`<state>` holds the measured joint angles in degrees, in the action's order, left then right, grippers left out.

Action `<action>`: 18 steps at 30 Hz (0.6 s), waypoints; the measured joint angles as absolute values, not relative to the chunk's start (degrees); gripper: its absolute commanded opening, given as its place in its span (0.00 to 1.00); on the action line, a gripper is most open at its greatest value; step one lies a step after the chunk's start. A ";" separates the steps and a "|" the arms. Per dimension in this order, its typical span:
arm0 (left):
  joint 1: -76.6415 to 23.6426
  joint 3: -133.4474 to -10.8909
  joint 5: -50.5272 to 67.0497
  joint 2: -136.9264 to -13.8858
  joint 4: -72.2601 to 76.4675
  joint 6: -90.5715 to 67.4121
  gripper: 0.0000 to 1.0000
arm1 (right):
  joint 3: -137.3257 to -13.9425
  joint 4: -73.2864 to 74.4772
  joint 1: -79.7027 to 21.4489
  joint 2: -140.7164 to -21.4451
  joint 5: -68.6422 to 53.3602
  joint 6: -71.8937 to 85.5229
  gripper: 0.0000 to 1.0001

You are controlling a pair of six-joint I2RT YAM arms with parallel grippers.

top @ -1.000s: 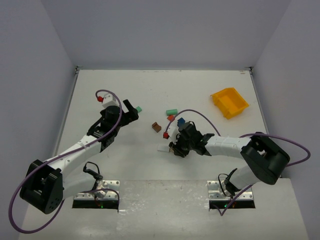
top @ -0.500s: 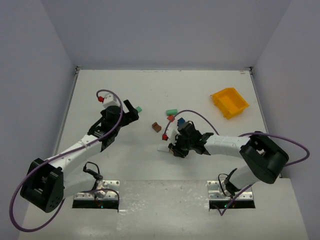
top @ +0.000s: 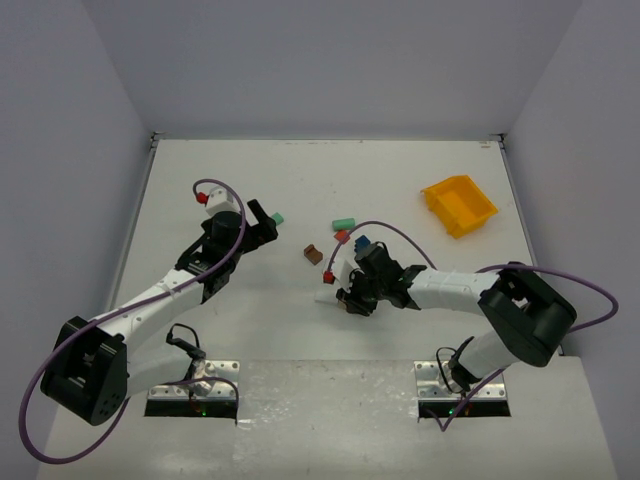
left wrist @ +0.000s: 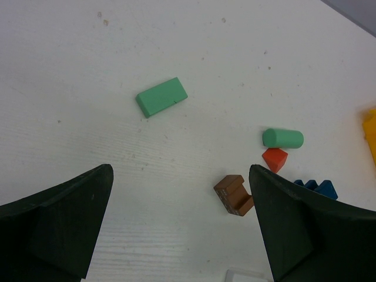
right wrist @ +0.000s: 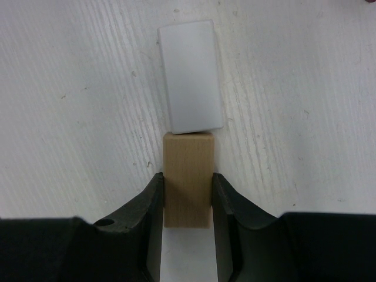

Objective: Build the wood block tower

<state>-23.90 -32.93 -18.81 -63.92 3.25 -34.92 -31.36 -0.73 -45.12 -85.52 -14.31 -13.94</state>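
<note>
My right gripper (right wrist: 187, 180) is shut on a plain tan wood block (right wrist: 188, 170), gripping its two long sides. The block's far end meets the near end of a white block (right wrist: 191, 75) lying on the table. In the top view this gripper (top: 346, 297) sits mid-table, just below a small red block (top: 329, 273). My left gripper (top: 262, 221) hangs open over bare table. Beyond it lie a flat mint green block (left wrist: 162, 97), a brown notched block (left wrist: 235, 194), a mint green cylinder (left wrist: 282, 138), a red block (left wrist: 275, 159) and a blue block (left wrist: 318, 189).
A yellow plastic bin (top: 459, 205) stands at the back right, apart from the blocks. The loose blocks cluster in the middle of the table (top: 250, 320), between the two arms. A purple cable (top: 400, 232) arcs over the right arm.
My right gripper has crept slightly up and left with the tan block, closing on the white block. The left arm has not moved.
</note>
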 measured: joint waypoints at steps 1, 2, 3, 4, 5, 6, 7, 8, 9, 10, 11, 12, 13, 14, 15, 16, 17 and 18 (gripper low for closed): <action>-23.90 -32.93 -18.81 -63.92 3.25 -34.92 1.00 | -31.41 -0.78 -45.12 -85.63 -14.47 -14.03 0.25; -23.90 -32.93 -18.81 -63.92 3.25 -34.92 1.00 | -31.57 -0.78 -45.12 -85.80 -14.61 -14.18 0.25; -23.90 -32.93 -18.81 -63.92 3.25 -34.92 1.00 | -31.73 -0.79 -45.12 -85.99 -14.71 -14.36 0.25; -23.90 -32.93 -18.81 -63.92 3.24 -34.90 1.00 | -31.88 -0.81 -45.12 -86.17 -14.80 -14.52 0.25; -23.90 -32.93 -18.81 -63.92 3.22 -34.87 1.00 | -32.03 -0.82 -45.12 -86.35 -14.90 -14.66 0.25; -23.90 -32.93 -18.77 -63.92 3.24 -34.85 1.00 | -32.09 -0.84 -45.12 -86.44 -14.99 -14.80 0.25; -23.90 -32.93 -18.75 -63.92 3.25 -34.80 1.00 | -32.10 -0.84 -45.12 -86.47 -15.03 -14.89 0.26; -23.90 -32.93 -18.72 -63.92 3.25 -34.76 1.00 | -32.10 -0.85 -45.12 -86.48 -15.06 -14.98 0.27; -23.90 -32.93 -18.68 -63.92 3.25 -34.74 1.00 | -32.10 -0.86 -45.12 -86.48 -15.07 -15.06 0.27; -23.90 -32.93 -18.64 -63.92 3.25 -34.74 1.00 | -32.10 -0.86 -45.12 -86.48 -15.05 -15.09 0.28; -23.90 -32.93 -18.59 -63.92 3.25 -34.74 1.00 | -32.10 -0.86 -45.12 -86.49 -15.06 -15.15 0.28; -23.90 -32.93 -18.56 -63.92 3.25 -34.74 1.00 | -32.11 -0.87 -45.12 -86.51 -15.08 -15.21 0.28; -23.90 -32.93 -18.53 -63.92 3.25 -34.72 1.00 | -32.13 -0.88 -45.12 -86.53 -15.11 -15.29 0.29; -23.90 -32.93 -18.50 -63.92 3.26 -34.72 1.00 | -32.17 -0.90 -45.12 -86.60 -15.17 -15.41 0.30; -23.90 -32.93 -18.46 -63.92 3.27 -34.72 1.00 | -32.24 -0.91 -45.12 -86.68 -15.25 -15.55 0.31; -23.90 -32.93 -18.40 -63.92 3.27 -34.72 1.00 | -32.32 -0.92 -45.12 -86.77 -15.32 -15.69 0.32; -23.90 -32.93 -18.36 -63.92 3.27 -34.72 1.00 | -32.40 -0.93 -45.12 -86.84 -15.42 -15.88 0.33; -23.90 -32.93 -18.35 -63.92 3.27 -34.72 1.00 | -32.46 -0.93 -45.12 -86.90 -15.53 -16.10 0.33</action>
<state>-23.90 -32.93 -18.35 -63.92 3.27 -34.72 -32.46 -0.93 -45.12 -86.90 -15.53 -16.10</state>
